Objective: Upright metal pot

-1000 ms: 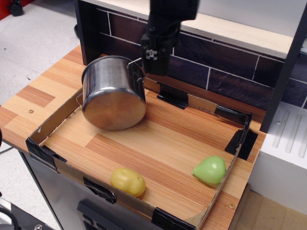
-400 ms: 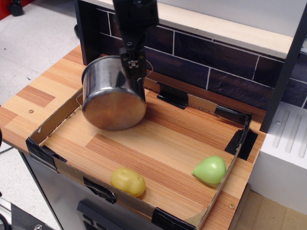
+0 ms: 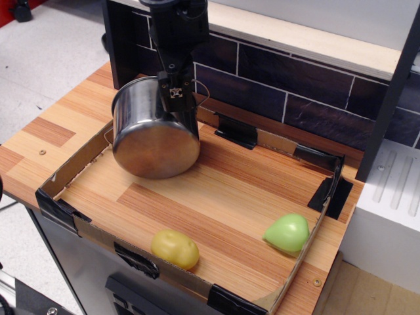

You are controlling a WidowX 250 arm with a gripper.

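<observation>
While the potato (image 3: pixel 174 249) sat at six o'clock and the pear (image 3: pixel 287 232) at four, the pot (image 3: pixel 155 127) lay tipped at ten, base facing us. The gripper (image 3: pixel 174 95) hung over its upper wall; spread unclear. Best to hook the far rim and lever slowly.

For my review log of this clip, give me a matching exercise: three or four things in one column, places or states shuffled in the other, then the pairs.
Things:
1. metal pot
2. yellow toy food
3. green toy food
4. gripper

Places or states:
A. near the tray's right wall
B. over the pot's upper side
C. on its side, base facing the camera
D. by the tray's front edge

Pairs: 1-C, 2-D, 3-A, 4-B
</observation>
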